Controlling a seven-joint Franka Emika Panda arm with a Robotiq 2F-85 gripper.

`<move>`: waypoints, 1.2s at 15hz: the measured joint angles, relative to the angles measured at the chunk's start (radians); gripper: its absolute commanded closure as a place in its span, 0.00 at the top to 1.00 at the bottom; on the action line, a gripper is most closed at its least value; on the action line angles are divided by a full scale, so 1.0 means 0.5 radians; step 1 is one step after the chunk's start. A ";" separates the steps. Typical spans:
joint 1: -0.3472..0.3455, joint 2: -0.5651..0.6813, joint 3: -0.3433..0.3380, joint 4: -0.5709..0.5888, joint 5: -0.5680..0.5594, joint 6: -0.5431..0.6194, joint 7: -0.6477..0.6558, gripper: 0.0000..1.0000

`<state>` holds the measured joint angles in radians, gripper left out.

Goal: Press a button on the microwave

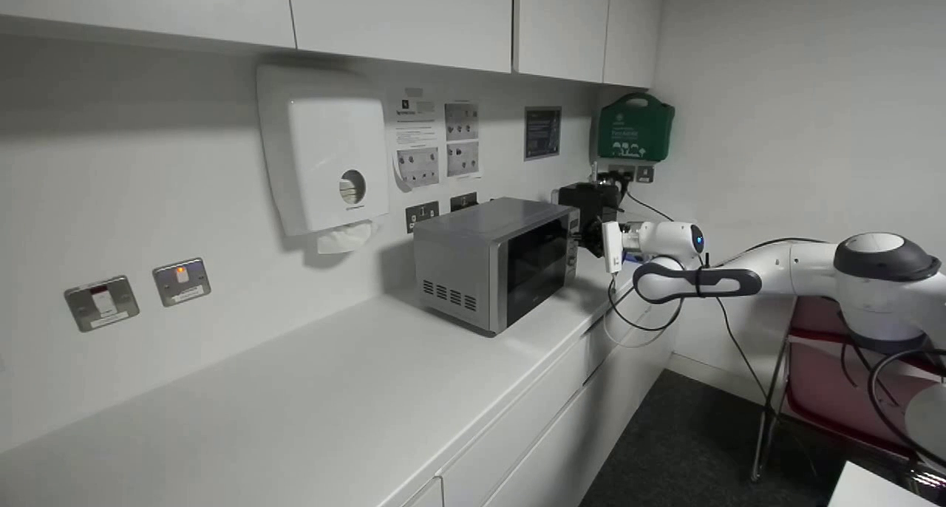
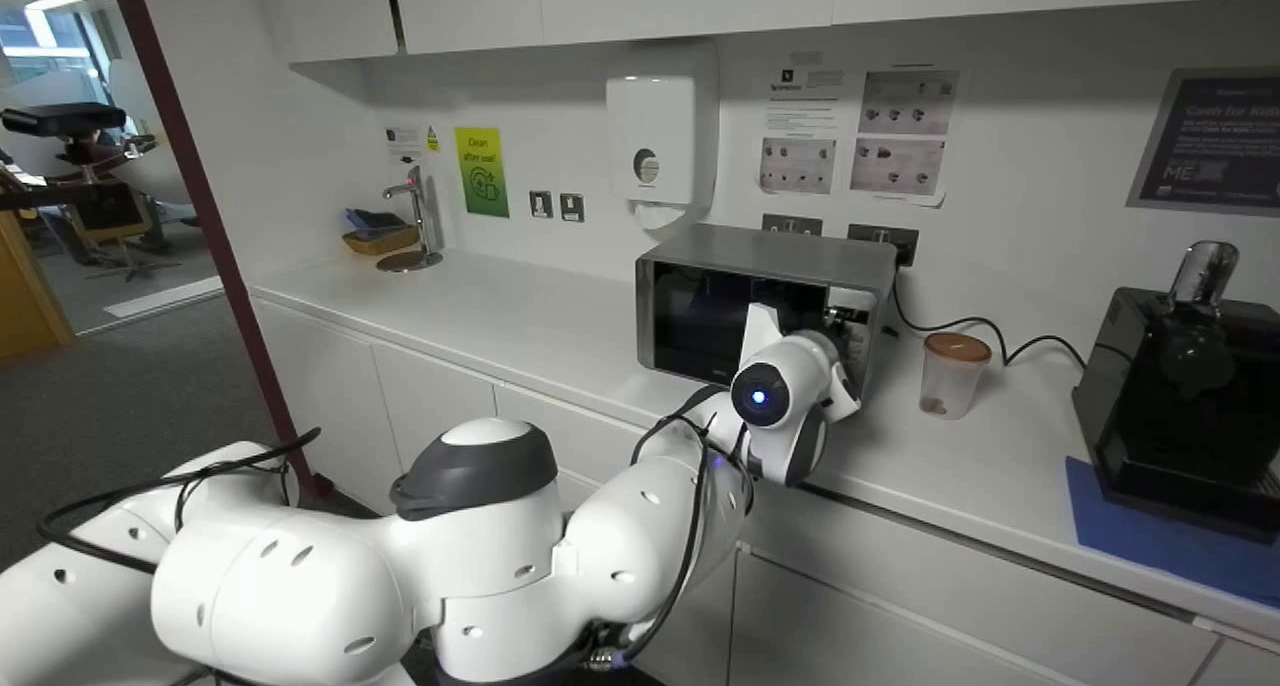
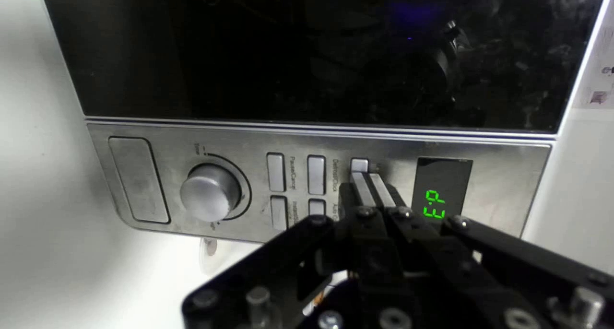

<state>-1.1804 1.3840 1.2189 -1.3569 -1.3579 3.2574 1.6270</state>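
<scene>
The silver-grey microwave stands on the counter in both exterior views (image 1: 458, 270) (image 2: 780, 249), its dark window facing the arm. In the wrist view its control panel (image 3: 508, 190) runs sideways, with a round knob (image 3: 210, 193), several grey buttons and a display (image 3: 442, 178) with green characters. My gripper (image 3: 368, 174) is shut and empty, its fingertips over a button (image 3: 359, 165) beside the display. Only that button's upper end shows; I cannot tell whether the tips touch it. In an exterior view the gripper (image 1: 590, 237) is at the panel end of the microwave front.
A tub with a brown lid (image 2: 955, 374) stands beside the microwave, with a cable behind it. A black machine (image 2: 1170, 406) on a blue mat is farther along the counter (image 1: 310, 396). Cupboards (image 1: 414, 19) hang above. A white dispenser (image 1: 336, 160) is on the wall.
</scene>
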 measured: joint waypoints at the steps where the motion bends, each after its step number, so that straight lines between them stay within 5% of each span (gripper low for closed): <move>1: -0.004 0.015 0.019 0.000 0.005 -0.016 -0.012 0.00; 6: -0.025 0.083 0.105 -0.004 0.021 -0.077 -0.101 0.00; 9: -0.071 0.006 0.072 -0.103 0.267 0.154 -0.420 0.00; 13: -0.406 -0.072 0.280 -0.486 -0.028 0.064 -0.308 0.00; 18: -0.930 -0.259 0.506 -1.038 -0.066 -0.506 -0.102 0.00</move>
<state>-1.6456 1.2547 1.4718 -1.8756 -1.3909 3.0045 1.5761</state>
